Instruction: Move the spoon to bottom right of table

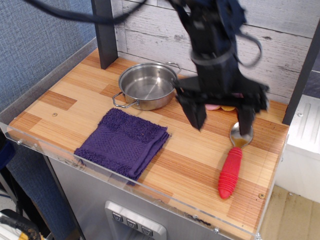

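The spoon (pixel 231 168) lies flat on the wooden table (pixel 75 97) near its front right corner, red ribbed handle toward the front edge, silver bowl (pixel 240 135) pointing back. My gripper (pixel 221 119) hangs above the table, up and to the left of the spoon. Its two black fingers (pixel 195 111) are spread wide apart and hold nothing. The right finger tip overlaps the spoon's bowl in this view.
A steel pot (pixel 148 86) stands at the back centre. A folded purple towel (pixel 123 141) lies at the front middle. Small pink and yellow objects (pixel 218 107) sit behind the gripper. A dark post (pixel 103 30) rises at the back left. The clear acrylic rim (pixel 130 184) runs along the front edge.
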Controlling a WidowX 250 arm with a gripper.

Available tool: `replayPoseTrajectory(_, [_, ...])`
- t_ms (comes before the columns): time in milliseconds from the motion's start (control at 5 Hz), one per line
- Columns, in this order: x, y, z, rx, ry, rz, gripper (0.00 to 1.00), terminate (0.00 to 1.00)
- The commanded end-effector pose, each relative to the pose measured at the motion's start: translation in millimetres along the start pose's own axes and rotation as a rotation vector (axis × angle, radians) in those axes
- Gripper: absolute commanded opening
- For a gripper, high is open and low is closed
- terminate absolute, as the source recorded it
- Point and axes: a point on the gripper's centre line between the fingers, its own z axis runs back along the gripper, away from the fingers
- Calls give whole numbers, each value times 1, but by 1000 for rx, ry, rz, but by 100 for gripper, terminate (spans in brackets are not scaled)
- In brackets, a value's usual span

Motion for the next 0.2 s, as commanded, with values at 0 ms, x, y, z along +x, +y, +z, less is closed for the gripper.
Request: replayPoseTrajectory(0, [-4, 15, 43, -41, -70, 1, 100, 100])
